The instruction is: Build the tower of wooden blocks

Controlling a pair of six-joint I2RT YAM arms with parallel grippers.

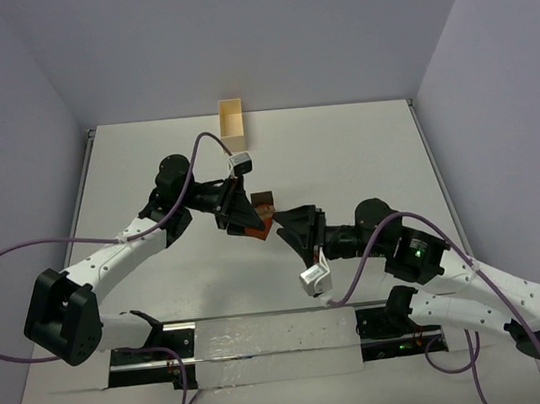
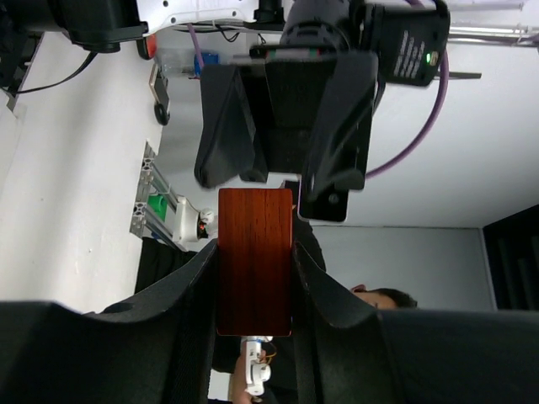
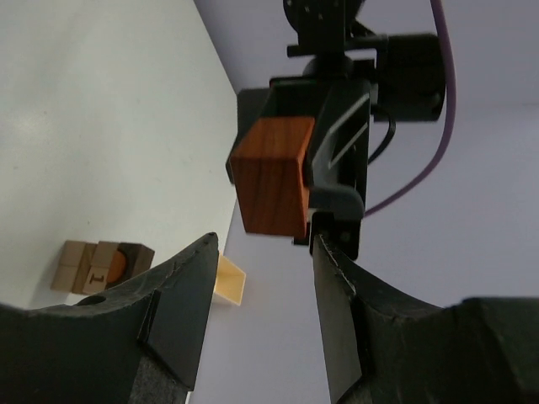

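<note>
My left gripper (image 1: 251, 218) is shut on a reddish-brown wood block (image 2: 254, 261), which it holds above the table. In the right wrist view this block (image 3: 271, 175) hangs just beyond my right gripper's fingertips. My right gripper (image 3: 264, 244) faces it with its jaws apart and nothing between them. Seen from above, the right gripper (image 1: 289, 229) meets the left one nose to nose at mid-table. A small cluster of tan and dark blocks (image 3: 101, 265) rests on the table, just behind the grippers (image 1: 264, 201).
A pale rectangular wooden box (image 1: 233, 121) stands at the far edge of the table, also seen in the right wrist view (image 3: 227, 282). Purple cables trail from both arms. Grey walls close in the white table (image 1: 360, 157).
</note>
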